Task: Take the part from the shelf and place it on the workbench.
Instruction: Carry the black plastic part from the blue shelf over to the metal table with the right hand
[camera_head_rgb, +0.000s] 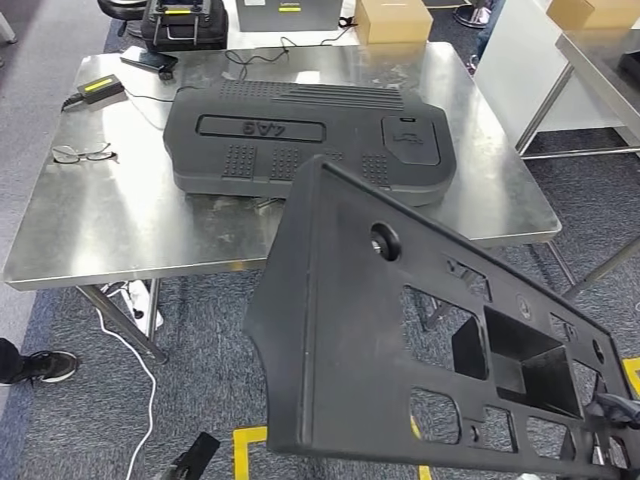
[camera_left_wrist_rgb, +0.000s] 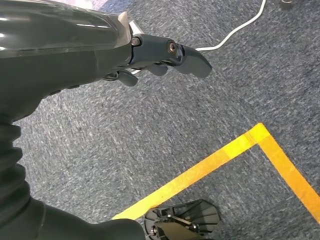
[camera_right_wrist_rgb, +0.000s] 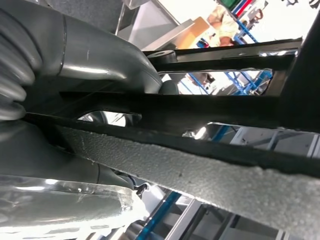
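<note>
A large black plastic panel (camera_head_rgb: 377, 340) with several cut-outs hangs tilted in front of me, its upper corner over the near edge of the steel workbench (camera_head_rgb: 113, 220). My right hand (camera_head_rgb: 613, 428) grips the panel's lower right end. In the right wrist view the right hand (camera_right_wrist_rgb: 94, 65) wraps the panel's (camera_right_wrist_rgb: 226, 112) rim, thumb on one side and fingers on the other. My left hand (camera_left_wrist_rgb: 113, 50) hangs over the carpet, fingers extended and holding nothing.
A black engine cover (camera_head_rgb: 302, 135) lies across the middle of the workbench. Glasses (camera_head_rgb: 81, 154) and a black box with a yellow label (camera_head_rgb: 100, 88) sit at its left. Yellow floor tape (camera_head_rgb: 249, 450) and a white cable (camera_head_rgb: 143, 390) lie on the carpet.
</note>
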